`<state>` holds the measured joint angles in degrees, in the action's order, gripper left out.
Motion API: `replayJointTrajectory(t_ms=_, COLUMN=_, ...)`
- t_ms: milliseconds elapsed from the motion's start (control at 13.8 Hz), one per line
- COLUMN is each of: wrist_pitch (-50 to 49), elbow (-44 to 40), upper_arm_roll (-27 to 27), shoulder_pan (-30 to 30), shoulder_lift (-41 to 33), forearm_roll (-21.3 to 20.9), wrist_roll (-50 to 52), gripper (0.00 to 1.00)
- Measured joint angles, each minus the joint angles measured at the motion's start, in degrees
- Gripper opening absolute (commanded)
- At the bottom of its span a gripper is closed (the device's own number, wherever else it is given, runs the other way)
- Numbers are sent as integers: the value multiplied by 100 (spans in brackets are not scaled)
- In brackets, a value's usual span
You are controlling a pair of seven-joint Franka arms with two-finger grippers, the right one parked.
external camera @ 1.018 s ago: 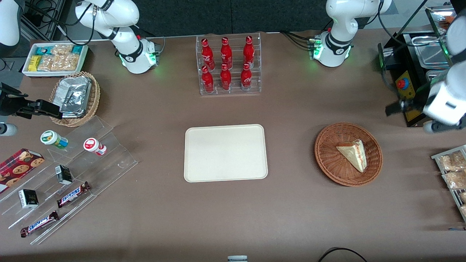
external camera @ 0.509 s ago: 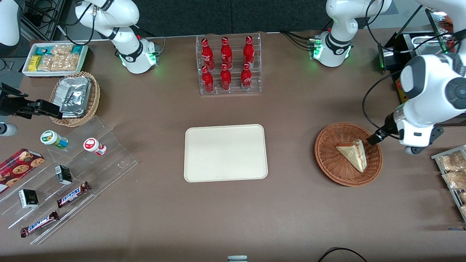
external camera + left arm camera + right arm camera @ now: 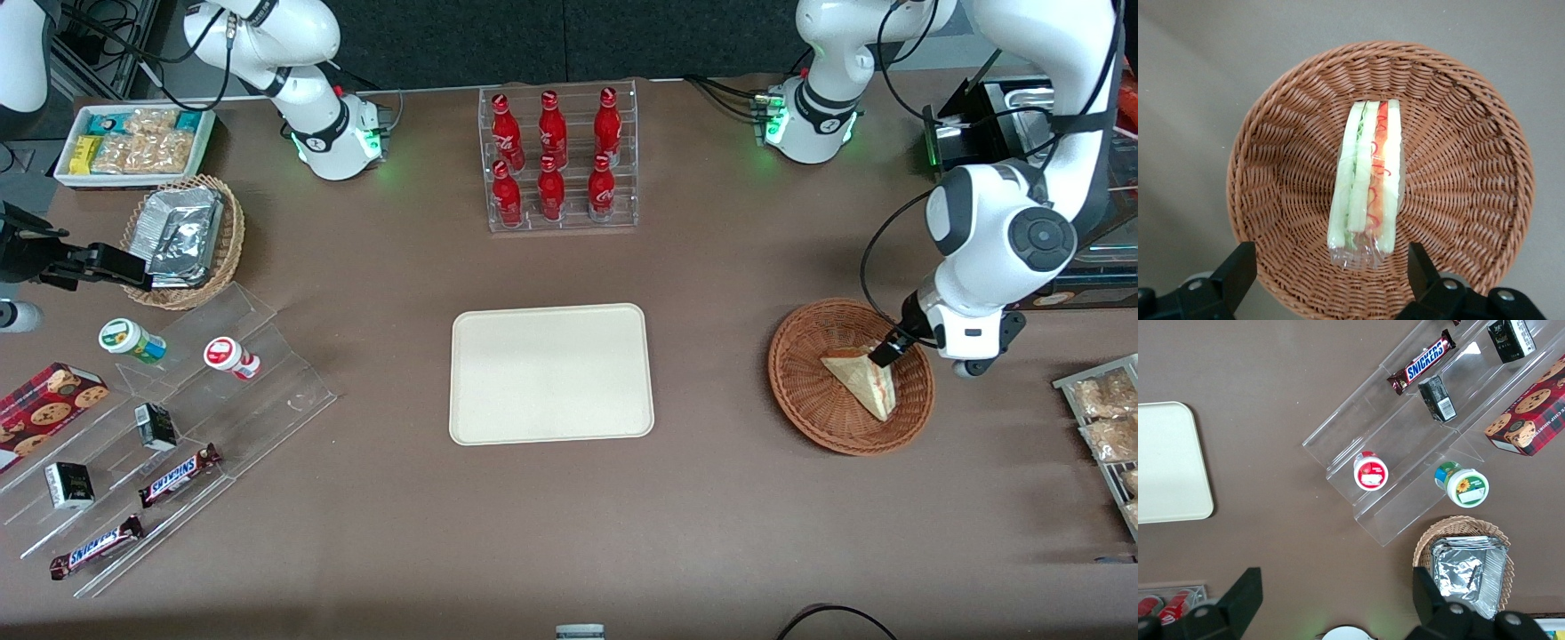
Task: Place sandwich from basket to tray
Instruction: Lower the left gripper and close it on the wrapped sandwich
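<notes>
The sandwich [image 3: 860, 381], a clear-wrapped wedge with red and green filling, lies in the round reddish-brown wicker basket [image 3: 805, 391] toward the working arm's end of the table. It also shows in the left wrist view [image 3: 1367, 180], lying in the basket [image 3: 1278, 167]. My left gripper [image 3: 893, 347] hangs above the basket's rim, over the sandwich's thick end, open and empty; its two dark fingers [image 3: 1237, 273] stand wide apart either side of the wrapped end. The cream-white tray [image 3: 551, 373] lies flat at the table's middle, with nothing on it.
A clear rack of red bottles [image 3: 558, 160] stands farther from the front camera than the tray. A wire rack of snack bags [image 3: 1102, 427] sits beside the basket at the table's edge. Clear tiered shelves with candy bars [image 3: 178, 476] and a tan basket of foil packets [image 3: 184, 240] lie toward the parked arm's end.
My left arm has swung in from the table's edge and come down over the basket, bringing the gripper above the sandwich. The sandwich and basket have not moved.
</notes>
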<state>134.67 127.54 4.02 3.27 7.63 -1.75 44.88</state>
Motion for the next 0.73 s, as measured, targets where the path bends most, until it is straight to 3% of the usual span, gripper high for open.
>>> replayJointTrajectory(t_ms=727, wrist_pitch=712, elbow=35, upper_arm_roll=12, shoulder_pan=-15, shoulder_lift=589, forearm_roll=8, wrist_roll=266, gripper=100)
